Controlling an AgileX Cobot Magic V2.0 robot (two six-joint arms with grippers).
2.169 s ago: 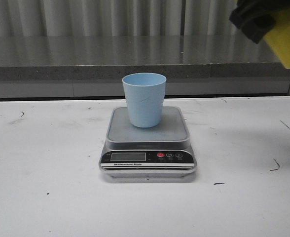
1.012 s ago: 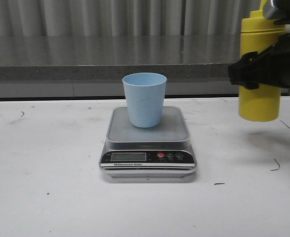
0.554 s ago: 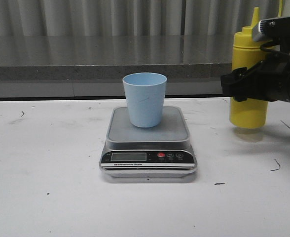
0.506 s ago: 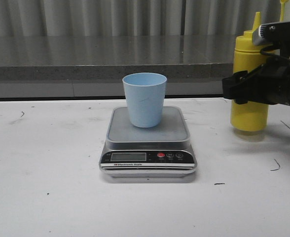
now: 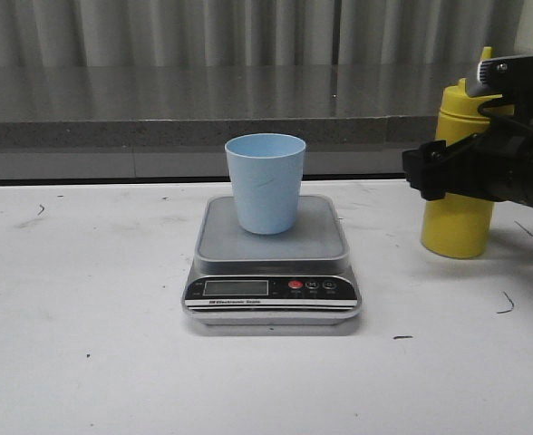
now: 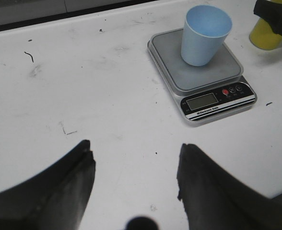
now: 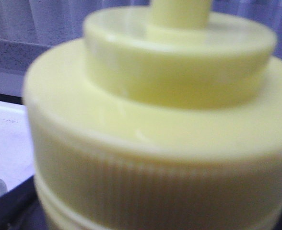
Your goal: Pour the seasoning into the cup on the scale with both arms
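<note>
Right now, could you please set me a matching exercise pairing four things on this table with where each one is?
Things:
1. cup
2. bottle
3. scale
4. left pincer

Places:
A. standing on the table between the right pincer's opened fingers, to the right of the scale
B. hanging open above bare table, holding nothing
C. standing upright on the steel weighing plate
D. flat on the table, display and red button facing the front camera

Pairs: 1-C, 2-A, 3-D, 4-B
</note>
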